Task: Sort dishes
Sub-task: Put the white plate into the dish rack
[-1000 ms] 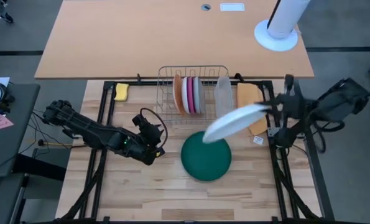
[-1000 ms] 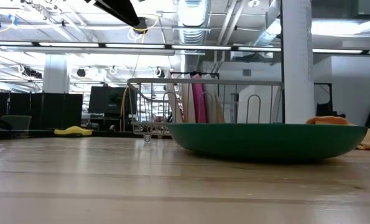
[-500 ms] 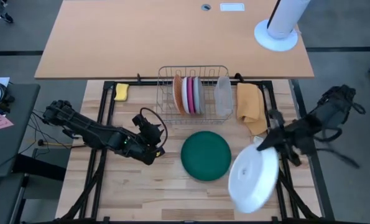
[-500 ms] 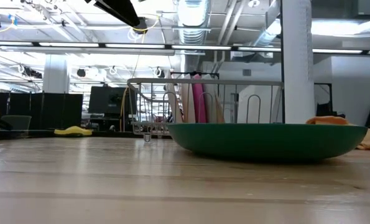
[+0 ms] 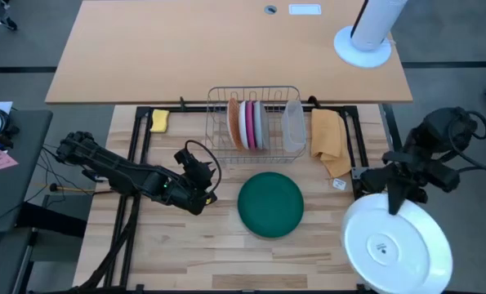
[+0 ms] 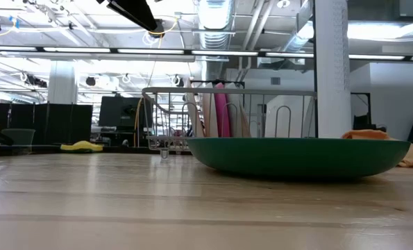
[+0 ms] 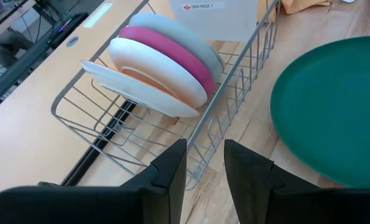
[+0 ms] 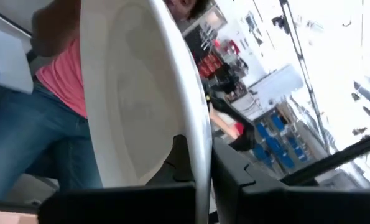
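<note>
A wooden table seen from above, with two dark robot arms. On the left, the left gripper (image 5: 203, 186) rests low over the table near the dish rack's near-left corner, its fingers a small gap apart and holding nothing. At the far left of the table lies a yellow sponge (image 5: 159, 120). In the middle, at the far edge, stands a wire dish rack (image 5: 220, 147). Four plates stand on edge in it, side by side: the orange-patterned plate (image 5: 234, 124) on the left, then a white plate, then the magenta pink plate (image 5: 247, 122), then the pale grey plate (image 5: 259, 123). A clear plastic tub (image 5: 292, 126) sits at the rack's right end. Just near of the rack, the dark green plate (image 5: 270, 203) lies flat on the table. Right of the rack lies an orange cloth (image 5: 327, 140). At the near right corner, the right gripper (image 5: 395, 198) is clamped on the far rim of the white plate (image 5: 398, 243), which hangs past the table's edge, its underside facing up.
</note>
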